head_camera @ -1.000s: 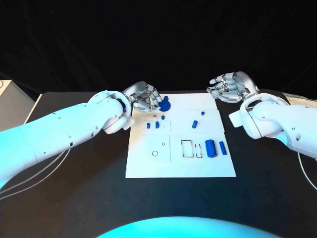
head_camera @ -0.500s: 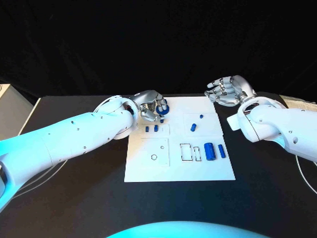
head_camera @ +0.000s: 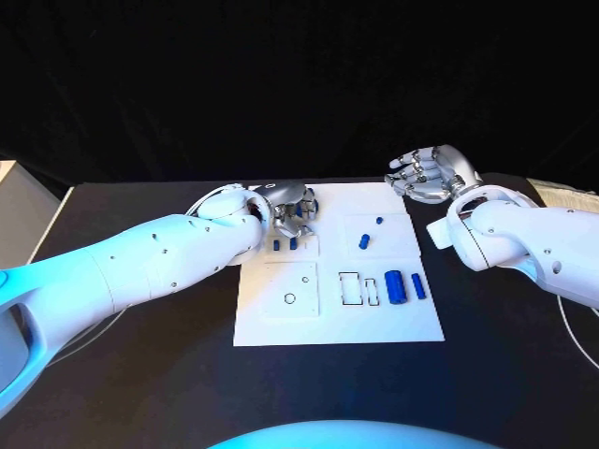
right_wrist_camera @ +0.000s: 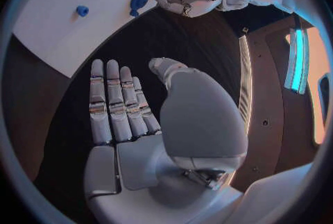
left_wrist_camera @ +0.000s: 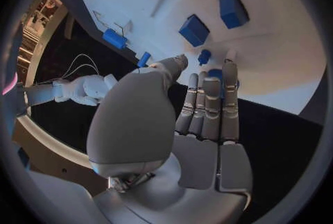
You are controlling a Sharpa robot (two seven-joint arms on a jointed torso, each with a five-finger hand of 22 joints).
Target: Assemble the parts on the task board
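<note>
We judge the left hand [head_camera: 289,208], fingers apart over the task board [head_camera: 338,318], should descend squarely onto one blue part [head_camera: 293,243]; right hand [head_camera: 430,174] hangs spread, holding nothing.

Black table [head_camera: 138,374] carries the set-up; its surface is matte and dark. Black backdrop [head_camera: 299,84] closes off the far side, no detail visible in it.

White box-like object [head_camera: 0,201] stands at the head view's left edge, just off the table's far left corner; top face pale, identity cannot be told.

Pale, flat object [head_camera: 579,195] lies at the table's far right corner, partly cut by the frame.

Thin white cables: 1 set [head_camera: 77,341] curves over the table on the left side, 1 cable [head_camera: 586,341] runs along the right side.
</note>
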